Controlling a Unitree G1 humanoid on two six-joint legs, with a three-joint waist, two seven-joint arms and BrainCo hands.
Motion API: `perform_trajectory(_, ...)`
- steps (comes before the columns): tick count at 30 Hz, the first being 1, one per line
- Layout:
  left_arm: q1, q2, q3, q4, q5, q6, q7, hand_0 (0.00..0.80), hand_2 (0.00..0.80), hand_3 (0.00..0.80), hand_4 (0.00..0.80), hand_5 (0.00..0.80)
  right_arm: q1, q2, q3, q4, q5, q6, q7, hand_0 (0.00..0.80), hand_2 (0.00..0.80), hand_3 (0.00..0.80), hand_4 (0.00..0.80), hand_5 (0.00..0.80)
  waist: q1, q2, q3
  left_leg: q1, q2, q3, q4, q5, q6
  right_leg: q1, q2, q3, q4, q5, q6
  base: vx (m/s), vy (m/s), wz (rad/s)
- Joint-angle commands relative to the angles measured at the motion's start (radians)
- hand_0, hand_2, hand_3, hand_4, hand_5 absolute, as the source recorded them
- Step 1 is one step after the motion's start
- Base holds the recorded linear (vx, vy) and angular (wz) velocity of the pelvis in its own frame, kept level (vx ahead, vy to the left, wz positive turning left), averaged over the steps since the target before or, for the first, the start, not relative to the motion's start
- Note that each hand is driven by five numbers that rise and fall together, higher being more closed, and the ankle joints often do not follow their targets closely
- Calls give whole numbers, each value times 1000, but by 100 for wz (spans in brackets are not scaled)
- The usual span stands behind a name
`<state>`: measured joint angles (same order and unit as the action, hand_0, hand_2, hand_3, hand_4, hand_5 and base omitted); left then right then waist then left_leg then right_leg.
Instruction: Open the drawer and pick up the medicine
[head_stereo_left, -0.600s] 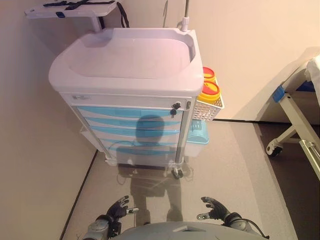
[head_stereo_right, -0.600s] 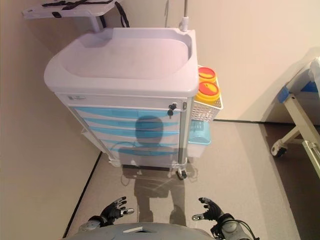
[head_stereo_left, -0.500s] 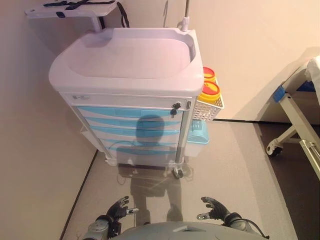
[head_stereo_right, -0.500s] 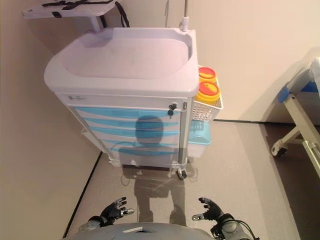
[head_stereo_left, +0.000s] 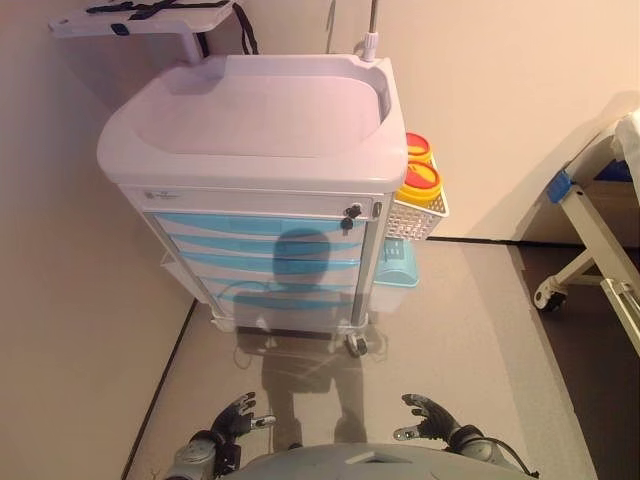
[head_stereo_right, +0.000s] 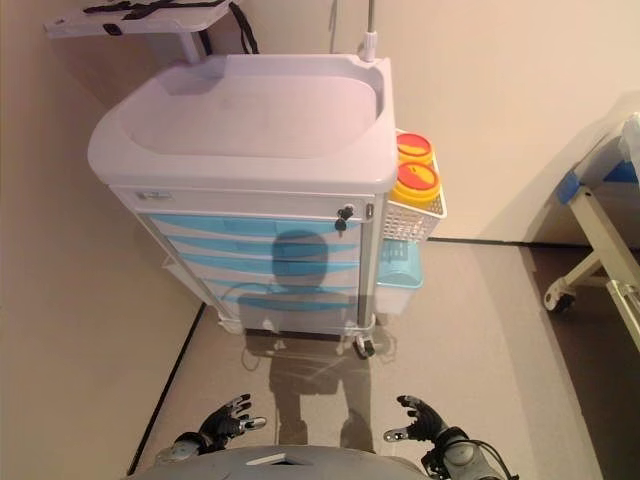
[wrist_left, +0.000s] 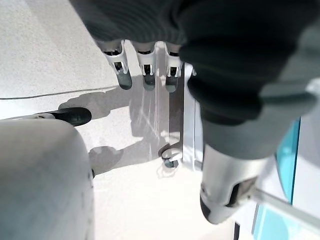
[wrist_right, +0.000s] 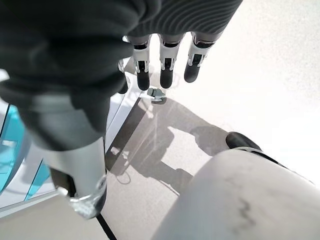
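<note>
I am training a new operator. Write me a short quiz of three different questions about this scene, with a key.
1. True or false: a blue drawer of the cart already stands open.
2. What do the left hand and the right hand hold?
A. a medicine box each
B. nothing
C. a drawer handle
3. Fill in: the two yellow pots with red lids sit in a white ___ on the cart's right side.

Key
1. False: all drawers are closed.
2. B: both hands are open, low, well short of the cart.
3. basket
</note>
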<state>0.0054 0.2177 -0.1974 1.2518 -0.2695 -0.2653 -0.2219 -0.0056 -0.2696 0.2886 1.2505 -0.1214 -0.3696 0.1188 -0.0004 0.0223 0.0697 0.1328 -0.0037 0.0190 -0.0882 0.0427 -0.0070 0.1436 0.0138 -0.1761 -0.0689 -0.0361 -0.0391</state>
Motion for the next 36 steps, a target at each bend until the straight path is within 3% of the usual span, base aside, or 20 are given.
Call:
perform_trajectory(1, -51, -5, 39, 57, -43, -37, 17, 0, 0, 0, 0, 0, -48, 18, 5, 21, 0, -26, -6, 0, 0, 0, 0, 0, 17, -31, 25, -30, -67, 12, 37, -74, 50, -56, -55, 8, 94, 2, 79, 34, 25, 2)
perform_trajectory(5, -70, -4, 28, 48, -82, -57, 31, 0, 0, 0, 0, 0, -66, 8, 15, -2, 23, -25, -35, 0, 0, 0, 0, 0, 20, -21, 66, -89, -73, -2, 84, -79, 61, -125, -63, 8, 159, -15, 69, -60, 36, 1)
perform_trajectory(7, -105, -1, 14, 32, -110, -75, 30, 0, 0, 0, 0, 0, -104, -7, 28, -28, 47, -35, -75, 0, 0, 0, 0, 0, 18, -12, 128, -164, -76, -2, 135, -78, 68, -215, -74, 6, 225, -22, 61, -291, 62, 1)
perform_trajectory(11, -175, 0, 9, 26, -216, -159, 29, 0, 0, 0, 0, 0, -152, -10, 35, -28, 79, -91, -141, 0, 0, 0, 0, 0, 9, -17, 224, -289, -73, 26, 232, -80, 76, -345, -82, 11, 319, -25, 55, -227, 2, 3)
perform_trajectory(20, -273, 13, 42, -164, -461, -246, 58, 0, 0, 0, 0, 0, -204, -37, 27, -108, 114, -65, -258, 0, 0, 0, 0, 0, -16, -29, 316, -528, -53, 76, 392, -85, 79, -595, -61, 44, 460, -22, 34, -71, 54, -6)
perform_trajectory(28, -382, 75, 64, -323, -664, -317, 39, 0, 0, 0, 0, 0, -223, -99, 63, -193, 70, -48, -260, 0, 0, 0, 0, 0, -50, -61, 375, -653, -38, 105, 519, -131, 75, -708, -37, 86, 531, -25, 27, -16, 83, -19)
perform_trajectory(36, -576, 213, 122, -444, -954, -248, -22, 0, 0, 0, 0, 0, -182, -125, 124, -283, 99, -31, -272, 0, 0, 0, 0, 0, -79, -120, 408, -725, -27, 96, 627, -188, 85, -756, -11, 127, 579, -24, 24, 19, -9, -20)
